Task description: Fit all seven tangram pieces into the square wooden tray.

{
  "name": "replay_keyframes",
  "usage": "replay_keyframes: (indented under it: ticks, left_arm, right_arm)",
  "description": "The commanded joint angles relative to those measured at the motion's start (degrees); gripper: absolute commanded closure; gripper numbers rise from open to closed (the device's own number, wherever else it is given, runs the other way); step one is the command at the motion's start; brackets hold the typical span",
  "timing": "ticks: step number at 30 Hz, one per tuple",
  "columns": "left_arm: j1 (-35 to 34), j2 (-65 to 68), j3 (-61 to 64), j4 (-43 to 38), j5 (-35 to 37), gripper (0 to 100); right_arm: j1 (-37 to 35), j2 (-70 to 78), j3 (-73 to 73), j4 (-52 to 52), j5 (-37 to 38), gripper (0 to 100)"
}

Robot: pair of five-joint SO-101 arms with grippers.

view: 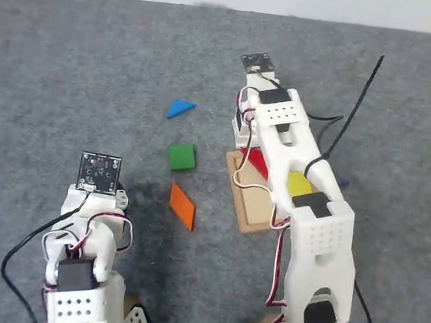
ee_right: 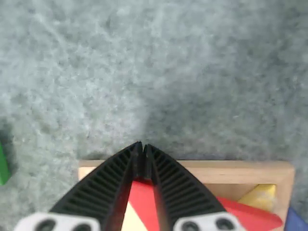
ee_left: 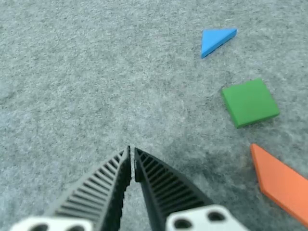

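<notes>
The square wooden tray [view: 250,211] lies right of centre, partly under my right arm [view: 287,138]. A red piece [view: 257,163] and a yellow piece [view: 299,183] sit inside it. On the grey mat to its left lie a blue triangle [view: 179,109], a green square [view: 181,157] and an orange parallelogram [view: 182,205]. My right gripper [ee_right: 143,147] is shut and empty, tips over the tray's rim [ee_right: 202,167], with the red piece [ee_right: 143,202] and yellow piece [ee_right: 260,196] below. My left gripper [ee_left: 131,153] is shut over bare mat, apart from the blue triangle [ee_left: 217,39], green square [ee_left: 250,102] and orange parallelogram [ee_left: 281,180].
Grey felt covers the table. A dark blue piece [view: 342,181] peeks out beside the right arm at the tray's far side. Black cables run right of that arm. My left arm [view: 93,226] stands at the near left, with open mat ahead of it.
</notes>
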Motion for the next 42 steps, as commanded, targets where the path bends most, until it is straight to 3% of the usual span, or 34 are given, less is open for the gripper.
replay_keyframes:
  ticks: [1, 14, 19, 27, 37, 42]
  left_arm:
    - [0.5, -0.8, -0.5, 0.1, -0.2, 98]
    - [0.5, -0.8, -0.5, 0.0, -0.2, 98]
    - [0.5, -0.8, -0.5, 0.0, -0.2, 98]
    - [0.5, -0.8, -0.5, 0.0, -0.2, 98]
    - [0.5, -0.8, -0.5, 0.0, -0.2, 98]
    - [0.5, -0.8, -0.5, 0.0, -0.2, 98]
  right_arm:
    - [-1.6, -1.8, -2.5, 1.0, 1.1, 99.1]
    - [-3.3, -2.7, -0.5, 0.9, 0.9, 99.1]
    - [-3.1, -10.8, 5.3, 0.2, -0.7, 99.1]
    - [-3.1, -22.5, 22.5, -10.1, -0.6, 99.1]
    - [-4.1, -24.7, 26.0, -10.0, -0.6, 99.1]
    - [-2.1, -37.1, 28.6, -7.5, -0.6, 99.1]
